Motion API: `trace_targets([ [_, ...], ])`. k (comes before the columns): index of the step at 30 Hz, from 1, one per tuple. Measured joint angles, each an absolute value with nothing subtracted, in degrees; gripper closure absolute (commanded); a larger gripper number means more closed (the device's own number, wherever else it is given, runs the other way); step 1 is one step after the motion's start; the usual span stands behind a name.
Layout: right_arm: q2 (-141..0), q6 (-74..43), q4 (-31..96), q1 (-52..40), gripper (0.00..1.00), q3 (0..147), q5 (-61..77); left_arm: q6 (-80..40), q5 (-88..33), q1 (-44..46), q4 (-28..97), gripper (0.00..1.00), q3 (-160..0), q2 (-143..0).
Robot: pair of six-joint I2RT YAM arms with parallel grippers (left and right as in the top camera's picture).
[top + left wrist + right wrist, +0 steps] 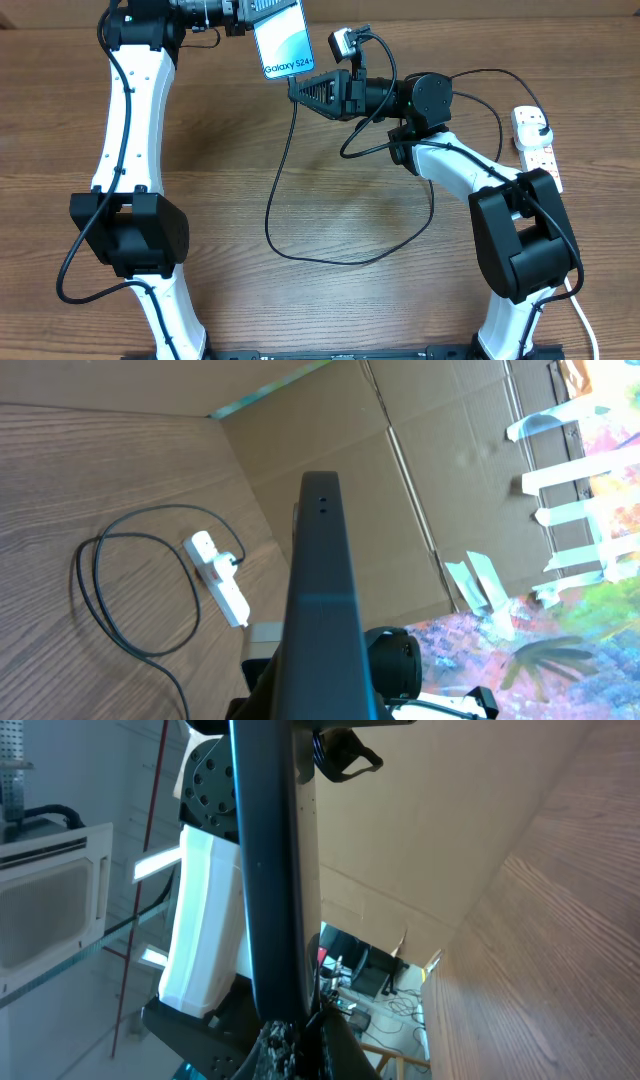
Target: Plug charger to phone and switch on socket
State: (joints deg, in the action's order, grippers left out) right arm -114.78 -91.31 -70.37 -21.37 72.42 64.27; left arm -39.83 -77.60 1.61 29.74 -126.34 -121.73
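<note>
My left gripper (243, 20) is shut on the phone (283, 42) and holds it raised at the back of the table, its light blue screen facing up. In the left wrist view the phone shows as a dark edge (320, 580). My right gripper (298, 88) is shut on the connector end of the charger, right at the phone's lower edge. In the right wrist view the jaws (312, 1038) sit under the phone's dark edge (270, 870). The black charger cable (300, 245) loops across the table to its plug (541, 128) in the white socket (537, 150).
The socket (222, 575) lies at the table's right edge, with the cable loop (95, 585) beside it. A white cord (583, 320) runs off at the front right. A cardboard wall (420, 480) stands behind the table.
</note>
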Motion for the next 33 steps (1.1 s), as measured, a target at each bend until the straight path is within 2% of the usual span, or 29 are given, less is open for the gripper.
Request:
trace_targets([
  [13, -114.76, -91.24, -68.07, -21.34, 0.95, 73.08, 65.25, -38.79, -77.58, 1.69, 29.74, 0.96, -126.37, -121.73],
  [15, -114.76, -91.55, -67.96, -21.34, 0.75, 73.17, 65.36, -38.79, -77.60, 1.69, 29.74, 0.96, -126.37, -121.73],
  [18, -114.83, -91.42, -67.13, -21.34, 0.38, 73.36, 63.86, -39.00, -78.94, 2.39, 30.24, 0.96, -126.37, -121.73],
  [20, -114.83, -91.55, -67.16, -21.32, 0.21, 73.63, 62.63, -39.03, -79.99, 3.22, 30.50, 0.96, -126.37, -121.73],
  [23, -114.83, -91.66, -67.16, -21.26, 0.04, 73.93, 61.65, -39.03, -81.06, 4.43, 30.61, 0.96, -126.37, -121.73],
  [24, -114.83, -91.53, -67.11, -21.23, 0.00, 73.95, 61.36, -39.03, -81.32, 4.69, 30.61, 0.96, -126.37, -121.73],
  [33, -114.83, -91.46, -67.16, -21.08, 0.00, 73.97, 60.88, -39.03, -81.89, 4.62, 30.61, 0.96, -126.37, -121.73],
])
